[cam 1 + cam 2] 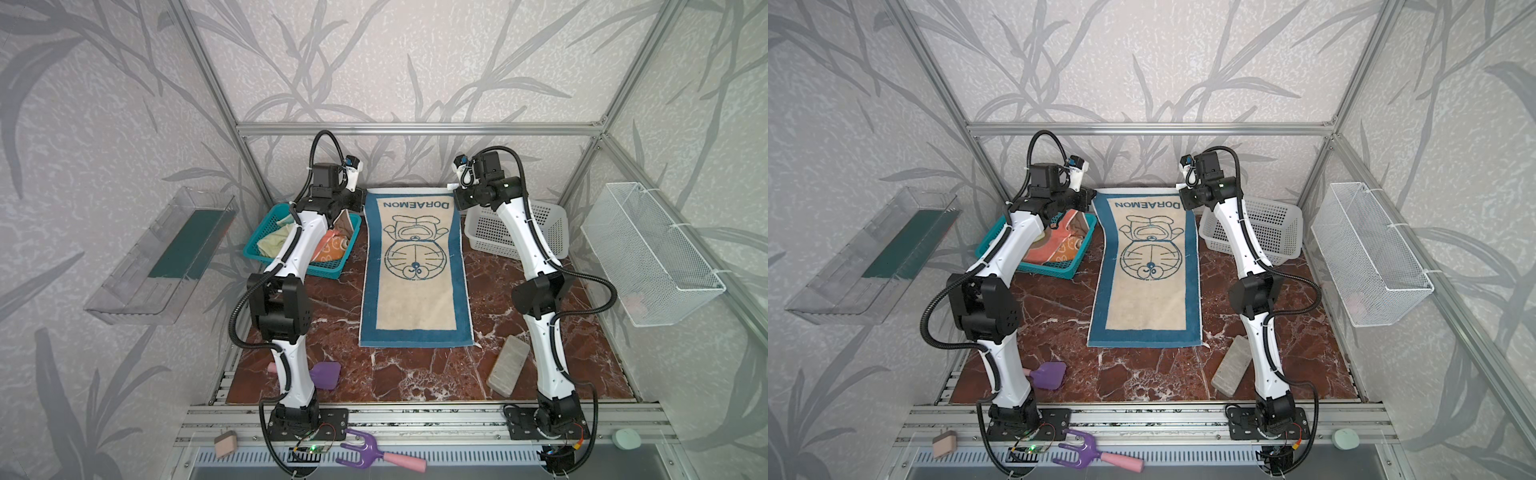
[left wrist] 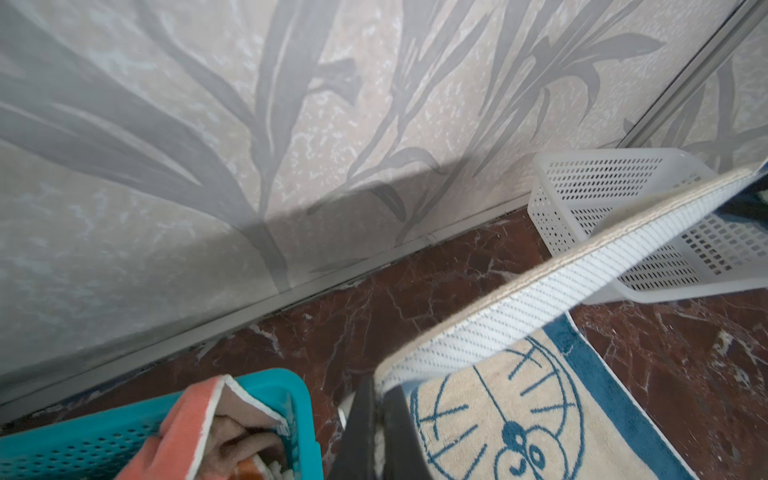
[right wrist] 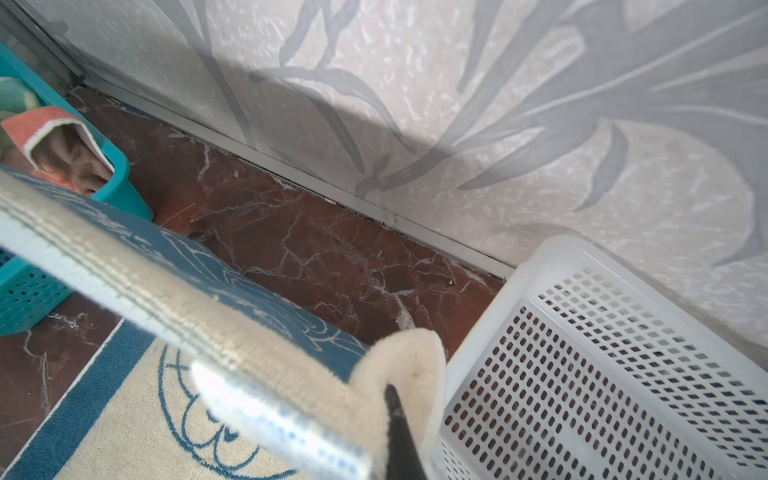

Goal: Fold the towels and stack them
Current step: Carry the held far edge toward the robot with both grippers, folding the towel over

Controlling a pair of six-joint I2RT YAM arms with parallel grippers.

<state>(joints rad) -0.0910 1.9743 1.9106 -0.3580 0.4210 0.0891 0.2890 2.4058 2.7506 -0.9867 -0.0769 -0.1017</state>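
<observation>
**Edges and clearance.** Far hem of the blue-and-cream towel (image 1: 415,291) raised off the marble table (image 1: 332,303) and stretched between the two grippers. Near half flat on the marble, near hem square to the table's front. Far left corner pinched in the closed left gripper (image 1: 361,198), far right corner in the closed right gripper (image 1: 457,193). Along the towel's left border, just beside it, the teal basket (image 1: 320,269); just beside the right border, the white basket (image 1: 490,239). Bare marble on both sides of the near half and in front of the near hem. Near the near right corner, not touching, the grey block (image 1: 509,365).

**Appearance.** Cream field, blue border, cartoon cat in blue outline. "DORAEMON" lettered at the far end, upside down in both top views. Side borders drawn slightly inward at mid-length.

**View differences.** Whole length of the towel (image 1: 1146,291) only in both top views. In the left wrist view:
- a white ribbed hem band (image 2: 540,299) running into the dark fingers (image 2: 361,432);
- open marble between hem and back wall;
- a salmon towel (image 2: 183,419) in the teal basket.

In the right wrist view, the towel's corner curled over one of the dark fingers (image 3: 401,432). In a top view, a pale yellow towel (image 1: 272,243) in the same basket.
</observation>
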